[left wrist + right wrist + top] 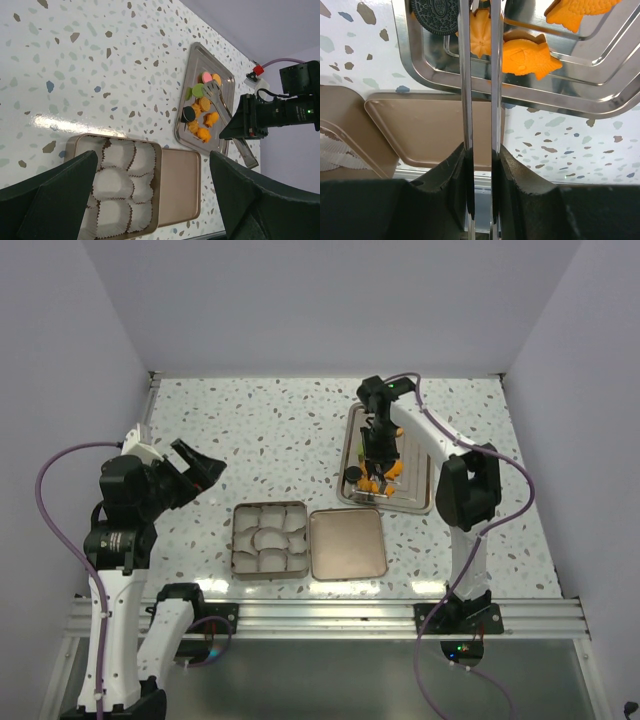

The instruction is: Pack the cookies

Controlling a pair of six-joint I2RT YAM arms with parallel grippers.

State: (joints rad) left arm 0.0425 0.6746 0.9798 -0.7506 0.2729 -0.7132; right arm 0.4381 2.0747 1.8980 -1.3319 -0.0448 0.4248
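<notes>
**Right tool (pixel 480 155) grips tongs (pixel 465 75) over cookie tray (pixel 350 440)**

Tong blades narrow, an orange flower cookie (pixel 481 35) between them. The other cookies (pixel 202 120) lie in the steel tray on the tabletop (pixel 260 440). Left tool (pixel 200 465) is wide, holds nothing, and hovers left of the tin (pixel 234 540) of paper cups. Lid (pixel 347 544) lies just beside the tin.

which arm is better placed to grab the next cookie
right: the right gripper holds tongs over the tray, blades either side of an orange cookie; the left gripper is open, away beside the tin
</notes>
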